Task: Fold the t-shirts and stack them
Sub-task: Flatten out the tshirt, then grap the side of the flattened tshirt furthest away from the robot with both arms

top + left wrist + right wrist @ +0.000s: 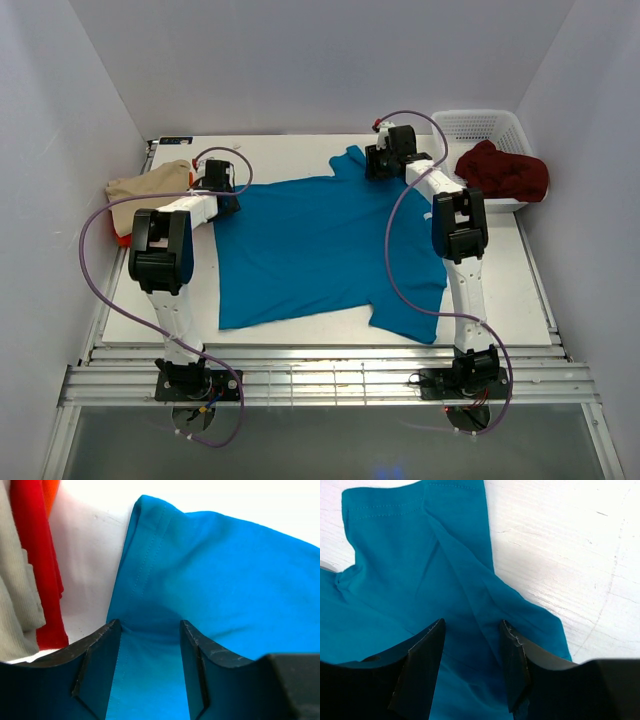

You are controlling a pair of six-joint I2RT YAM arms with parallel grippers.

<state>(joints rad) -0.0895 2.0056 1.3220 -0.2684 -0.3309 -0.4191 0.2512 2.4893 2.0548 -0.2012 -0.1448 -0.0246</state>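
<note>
Top external view, nearest first: the teal blue soft cloth short-sleeved t-shirt (310, 250) lies spread flat across the white table (300, 335), one sleeve reaching back toward the right arm's base.

Farther in, the left gripper (150, 625) is down on the shirt's far-left corner. Its black fingers (102, 670) stand apart, with teal cloth lying in the gap and a stitched edge running away beyond them. They are not closed on the cloth.

The right gripper (472, 625) sits at the shirt's far sleeve, jaws likewise apart, with a creased fold of teal passing between them (bare table shows just to its right).

Left of the left gripper, a beige soft cloth t-shirt (150, 185) lies bunched at the table's edge on top of a bright red cloth t-shirt (37, 560), a little apart from the teal one.

At the far right, a dark maroon cloth t-shirt (505, 172) hangs crumpled over the rim of the white plastic lattice basket (480, 122).
</note>
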